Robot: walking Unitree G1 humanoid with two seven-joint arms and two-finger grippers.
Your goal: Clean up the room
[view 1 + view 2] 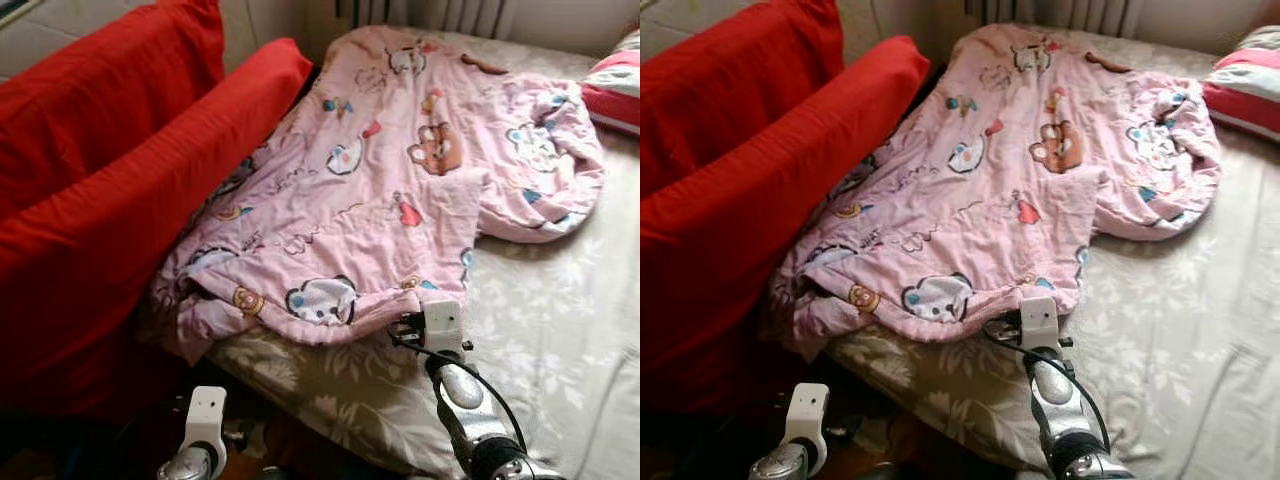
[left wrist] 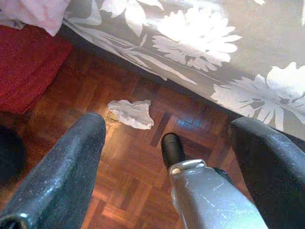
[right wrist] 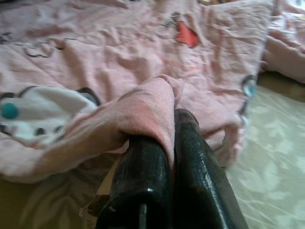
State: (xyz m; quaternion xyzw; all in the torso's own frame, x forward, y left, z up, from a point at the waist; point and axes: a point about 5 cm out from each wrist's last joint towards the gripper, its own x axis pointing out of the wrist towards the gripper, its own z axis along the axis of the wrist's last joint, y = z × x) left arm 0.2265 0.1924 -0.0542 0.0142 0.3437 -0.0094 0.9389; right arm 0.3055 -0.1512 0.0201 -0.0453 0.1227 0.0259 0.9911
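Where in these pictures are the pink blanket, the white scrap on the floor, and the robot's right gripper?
pink blanket [image 1: 370, 200]: left eye view, its flat middle.
white scrap [image 2: 132, 113]: left wrist view, its crumpled centre.
right gripper [image 3: 171, 119]: right wrist view, fingertips pinching the blanket's edge.

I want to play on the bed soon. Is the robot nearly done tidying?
Not nearly. Nothing looks finished yet. The right gripper is shut on the near edge of the pink blanket, which lies rumpled across the bed. The left gripper is open above the floor, where a crumpled white tissue waits.
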